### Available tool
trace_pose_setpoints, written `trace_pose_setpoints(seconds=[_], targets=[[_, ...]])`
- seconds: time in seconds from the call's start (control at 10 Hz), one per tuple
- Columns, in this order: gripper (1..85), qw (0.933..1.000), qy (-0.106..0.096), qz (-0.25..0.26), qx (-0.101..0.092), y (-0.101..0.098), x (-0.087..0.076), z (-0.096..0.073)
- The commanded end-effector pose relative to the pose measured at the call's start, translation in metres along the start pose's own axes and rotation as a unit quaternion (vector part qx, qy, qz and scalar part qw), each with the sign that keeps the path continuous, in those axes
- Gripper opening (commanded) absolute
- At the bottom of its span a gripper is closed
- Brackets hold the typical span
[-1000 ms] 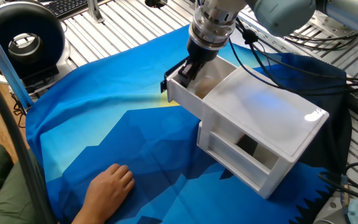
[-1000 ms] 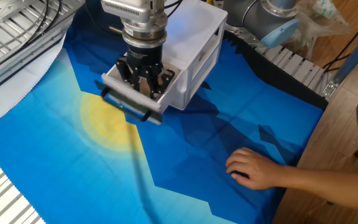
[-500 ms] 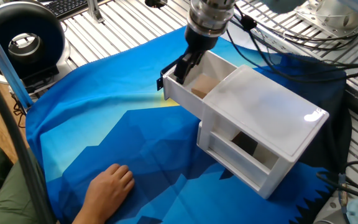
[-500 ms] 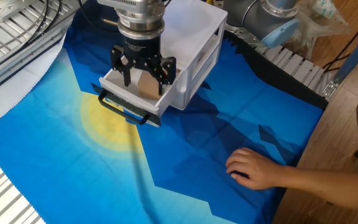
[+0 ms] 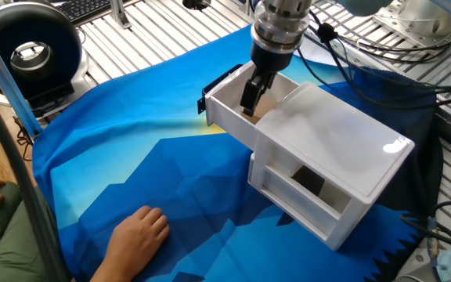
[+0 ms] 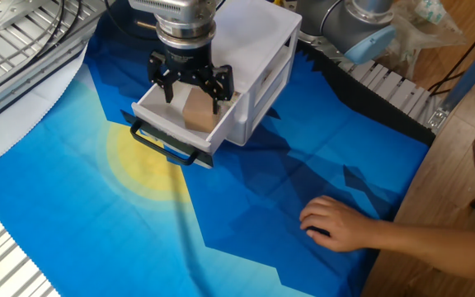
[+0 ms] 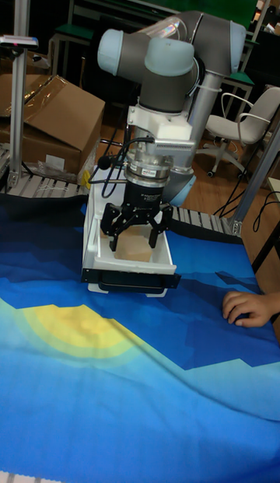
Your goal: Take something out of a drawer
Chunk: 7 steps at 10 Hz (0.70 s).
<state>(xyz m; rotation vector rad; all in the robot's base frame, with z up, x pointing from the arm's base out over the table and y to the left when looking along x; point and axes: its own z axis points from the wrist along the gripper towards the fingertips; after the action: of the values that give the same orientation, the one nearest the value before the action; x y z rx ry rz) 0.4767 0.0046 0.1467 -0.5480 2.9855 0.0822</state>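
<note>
The drawer with the black bar handle is pulled out of the white box and rests over the blue cloth. The tan wooden cube lies inside it, toward the box side. My gripper hangs just above the cube, open, fingers spread to either side of it and holding nothing. In the tall fixed view the gripper straddles the cube above the drawer. In one fixed view the gripper reaches into the drawer and hides most of the cube.
A person's hand rests on the blue cloth in front of the box. The lower drawer with a dark cut-out is shut. A round black device stands at the table's far corner. Cables trail beside the box.
My gripper was low in the drawer with its fingers partly open. It has risen, opened wide and shifted slightly toward the box, leaving the cube in the drawer.
</note>
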Motion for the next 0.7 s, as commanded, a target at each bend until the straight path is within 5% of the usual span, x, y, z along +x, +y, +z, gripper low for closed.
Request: trace_pose_setpoints(seconds=[0.0,0.3,0.6], targets=[[85.0,0.9999,-0.005,0.007,-0.01,0.006,0.002,0.008],[85.0,0.9998,-0.015,0.001,-0.011,0.007,0.005,0.019],[75.3,0.9996,0.011,0.02,-0.015,0.009,0.017,0.018]])
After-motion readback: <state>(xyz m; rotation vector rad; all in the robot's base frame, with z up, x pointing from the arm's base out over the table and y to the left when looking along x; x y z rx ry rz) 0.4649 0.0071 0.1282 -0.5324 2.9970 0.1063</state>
